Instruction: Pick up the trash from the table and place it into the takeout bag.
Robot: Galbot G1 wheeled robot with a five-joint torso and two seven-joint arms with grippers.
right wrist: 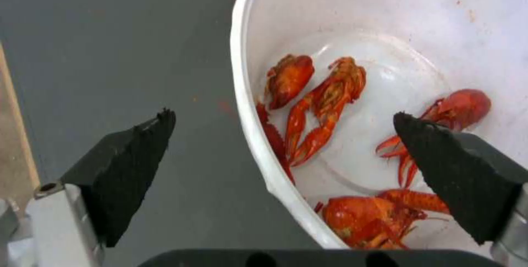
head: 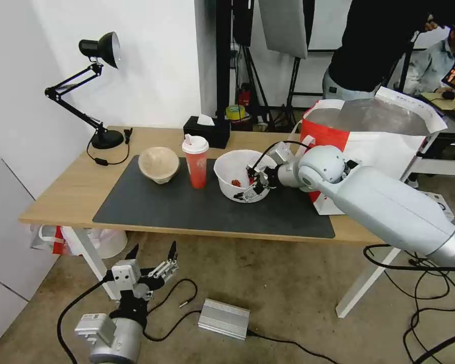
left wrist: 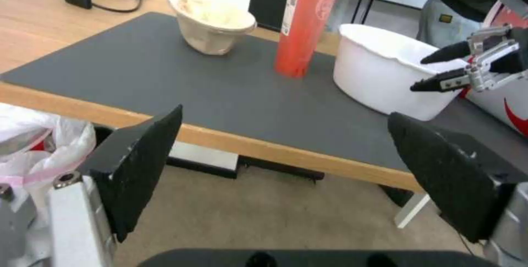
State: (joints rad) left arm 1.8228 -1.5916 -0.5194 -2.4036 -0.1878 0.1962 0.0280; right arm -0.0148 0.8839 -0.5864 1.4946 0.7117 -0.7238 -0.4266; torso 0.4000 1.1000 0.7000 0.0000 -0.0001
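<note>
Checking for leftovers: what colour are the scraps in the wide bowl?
Red-orange crayfish scraps, clearest in the right wrist view.

This is a robot lab or recording studio set up in an office-like room. At the top centre of the frame, black light stands (head: 255, 76) and a grey softbox panel (head: 283, 25) lean by the white wall, and loose cables (head: 414, 283) and a silver power brick (head: 223, 319) lie on the bare floor at the bottom. A light-wood bench (head: 60, 197) on white legs carries a black desk lamp (head: 93, 76) at upper left.

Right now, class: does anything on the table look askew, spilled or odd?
The beige bowl sits upright on the mat, rim level. Small red flecks mark the mat beside the white bowl. The red cup stands upright.
</note>
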